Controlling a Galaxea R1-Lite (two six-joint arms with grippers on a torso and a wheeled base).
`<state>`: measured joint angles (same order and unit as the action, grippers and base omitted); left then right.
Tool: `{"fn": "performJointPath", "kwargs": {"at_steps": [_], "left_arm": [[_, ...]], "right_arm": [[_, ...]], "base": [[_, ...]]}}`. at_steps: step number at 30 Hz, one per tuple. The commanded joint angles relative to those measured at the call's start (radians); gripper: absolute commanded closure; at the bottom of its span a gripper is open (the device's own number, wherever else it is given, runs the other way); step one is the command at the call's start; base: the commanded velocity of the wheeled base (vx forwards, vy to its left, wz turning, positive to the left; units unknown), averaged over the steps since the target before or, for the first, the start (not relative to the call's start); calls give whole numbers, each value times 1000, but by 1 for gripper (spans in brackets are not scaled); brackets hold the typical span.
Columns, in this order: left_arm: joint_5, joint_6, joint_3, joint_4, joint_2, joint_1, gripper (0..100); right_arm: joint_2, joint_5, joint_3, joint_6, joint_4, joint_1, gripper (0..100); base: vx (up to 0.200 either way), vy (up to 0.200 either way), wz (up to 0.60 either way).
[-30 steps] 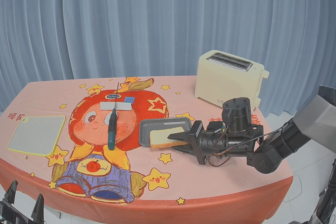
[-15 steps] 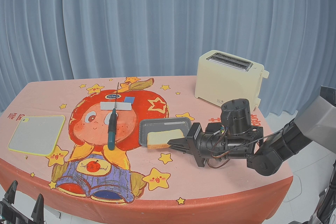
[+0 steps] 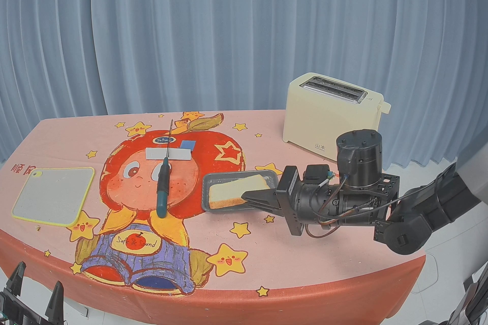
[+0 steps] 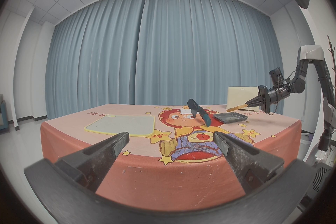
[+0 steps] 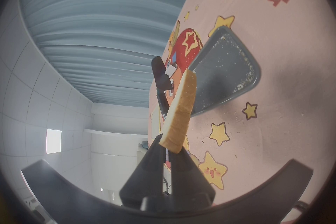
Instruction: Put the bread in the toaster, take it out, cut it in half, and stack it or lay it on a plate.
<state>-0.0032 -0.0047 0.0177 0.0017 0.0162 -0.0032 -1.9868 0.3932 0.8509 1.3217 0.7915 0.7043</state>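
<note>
My right gripper (image 3: 252, 198) is shut on a slice of bread (image 3: 235, 191), holding it by one edge just above the grey tray (image 3: 215, 182). The right wrist view has the bread (image 5: 179, 111) pinched between the fingertips (image 5: 159, 146), over the tray (image 5: 227, 70). The cream toaster (image 3: 330, 114) stands behind, at the table's back right. A teal-handled knife (image 3: 163, 177) lies left of the tray, its blade on a white rest. A cutting board (image 3: 53, 195) lies at the far left. My left gripper (image 4: 171, 153) hangs open off the table's front.
The pink printed cloth covers the table (image 3: 305, 260). A small blue piece (image 3: 187, 144) lies by the white knife rest (image 3: 168, 154). Blue curtains close the back. Open cloth lies between the tray and the front edge.
The right gripper has lifted the bread off the tray and tipped it flatter; the wrist rose and drew slightly right. The left arm stayed still.
</note>
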Motion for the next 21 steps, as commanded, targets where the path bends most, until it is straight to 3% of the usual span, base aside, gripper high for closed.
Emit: {"fn": "performJointPath", "kwargs": {"at_steps": [1, 12, 16, 21], "left_arm": [[0, -1, -18, 0, -13, 0, 0], [0, 0, -18, 0, -13, 0, 0], [0, 0, -18, 0, -13, 0, 0], [0, 0, -18, 0, -13, 0, 0]], "right_arm": [[56, -13, -27, -41, -1, -6, 100], [141, -54, -58, -164, -5, -12, 100], [158, -93, -102, -283, -5, -2, 100], [155, -185, -133, -404, 6, 15, 100]], "base": [[0, 0, 0], [0, 0, 0], [0, 0, 0], [0, 0, 0]]}}
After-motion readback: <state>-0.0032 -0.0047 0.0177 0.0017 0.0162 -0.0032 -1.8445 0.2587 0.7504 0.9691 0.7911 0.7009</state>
